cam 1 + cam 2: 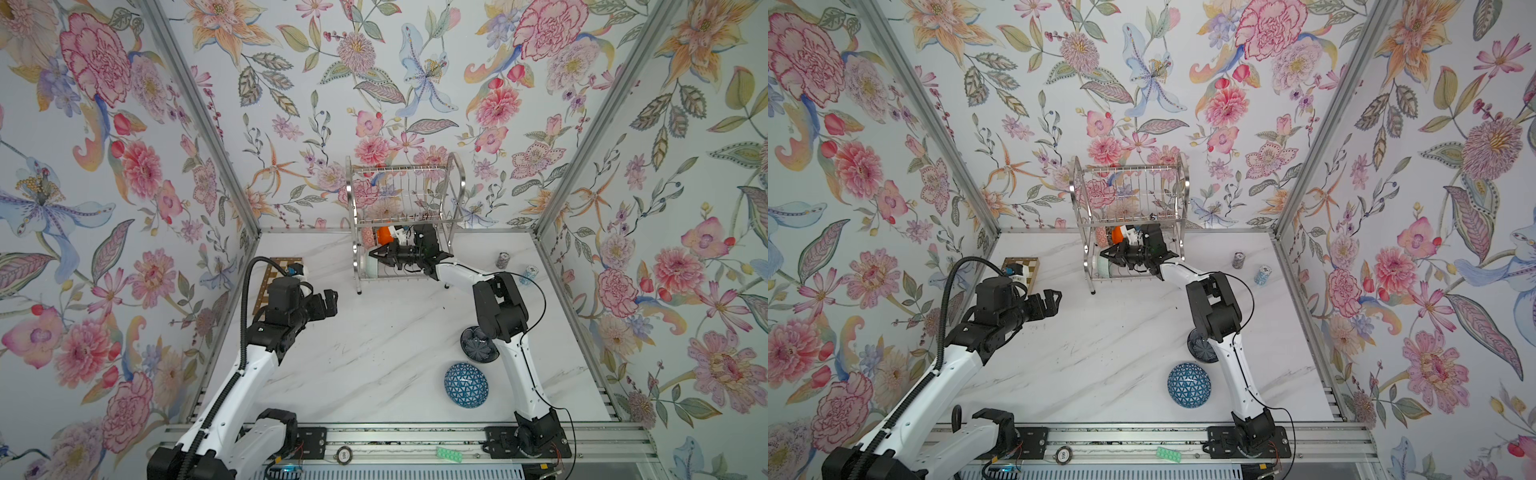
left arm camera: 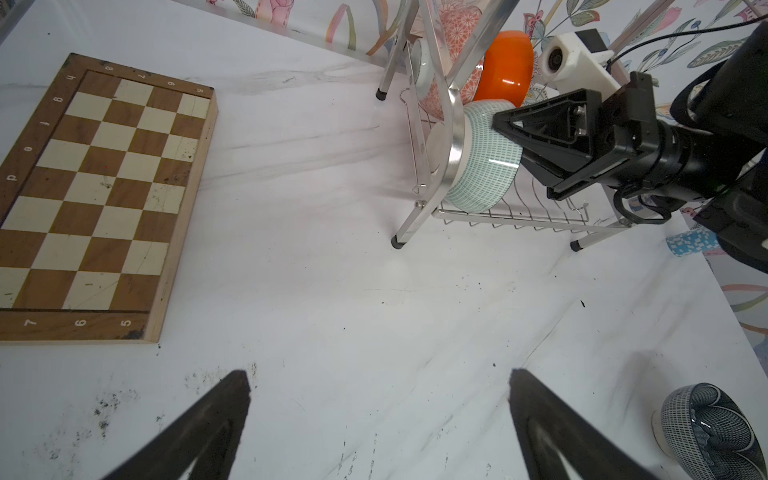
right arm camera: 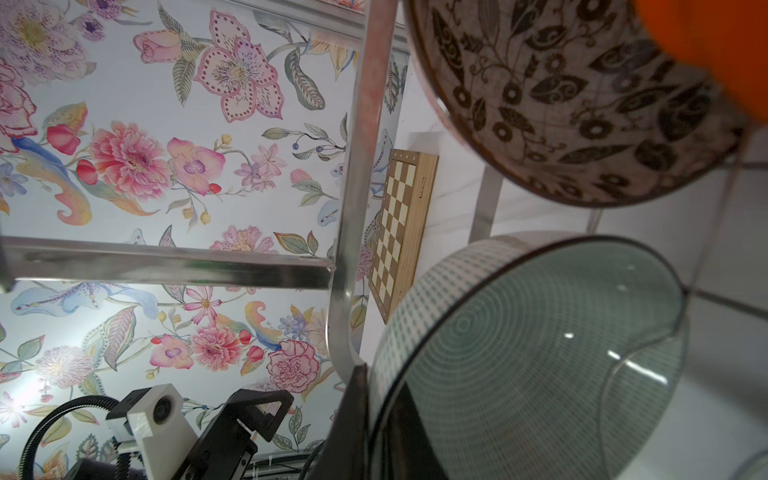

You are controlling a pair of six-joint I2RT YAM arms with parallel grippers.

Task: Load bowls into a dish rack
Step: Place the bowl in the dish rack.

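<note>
Right jaws: I read them as closed down on the rim of the pale mint green bowl [image 2: 484, 166] [image 3: 519, 353] with its fine dashed pattern. In the right wrist view one finger [image 3: 353, 415] lies on the outer wall and the other inside the bowl, with the rim between them.

The bowl stands on edge in the lower tier of the two-tier chrome wire dish rack [image 1: 405, 195] [image 1: 1129, 187]. Its mouth faces the right jaws and its foot is against the arched side frame [image 2: 451, 120].

Just beyond the right jaws in the same tier stand a glossy orange bowl [image 1: 384, 235] [image 2: 507, 66] and a black-and-white floral bowl [image 3: 561, 104], also on edge. The upper tier holds no bowl in both top views.

Left jaws: wide open and holding nothing. They hang over the white marble-look counter [image 2: 332, 291], well apart from the rack. The brown-and-cream chessboard [image 2: 104, 187] [image 1: 1017, 264] lies flat on the counter to one side of them.

A dark navy flower-patterned bowl [image 1: 478, 347] [image 2: 710, 428] and a blue bowl with white triangles [image 1: 466, 384] [image 1: 1188, 384] sit on the counter beside the right arm's lower link, well away from the right jaws. Neither touches any jaws.
</note>
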